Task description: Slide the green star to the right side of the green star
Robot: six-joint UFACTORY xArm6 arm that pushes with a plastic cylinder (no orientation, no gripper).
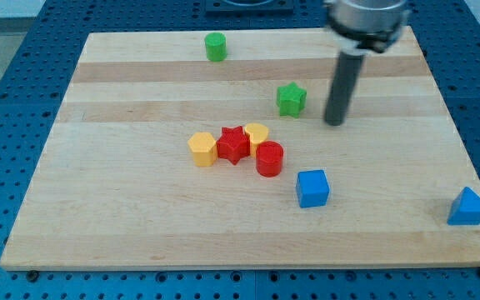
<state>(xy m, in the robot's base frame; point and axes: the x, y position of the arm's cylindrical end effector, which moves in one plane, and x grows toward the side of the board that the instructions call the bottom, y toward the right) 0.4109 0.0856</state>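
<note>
The green star (290, 99) lies on the wooden board (140, 217), right of centre in the upper half. My tip (333, 122) stands on the board just to the star's right and a little lower, apart from it by a small gap. A green cylinder (215, 47) stands near the board's top edge, left of the star.
A yellow hexagon (202, 149), a red star (233, 144), a yellow heart (257, 133) and a red cylinder (269, 158) cluster at the centre. A blue cube (312, 188) lies below the green star. A blue triangular block (470, 207) sits at the bottom right edge.
</note>
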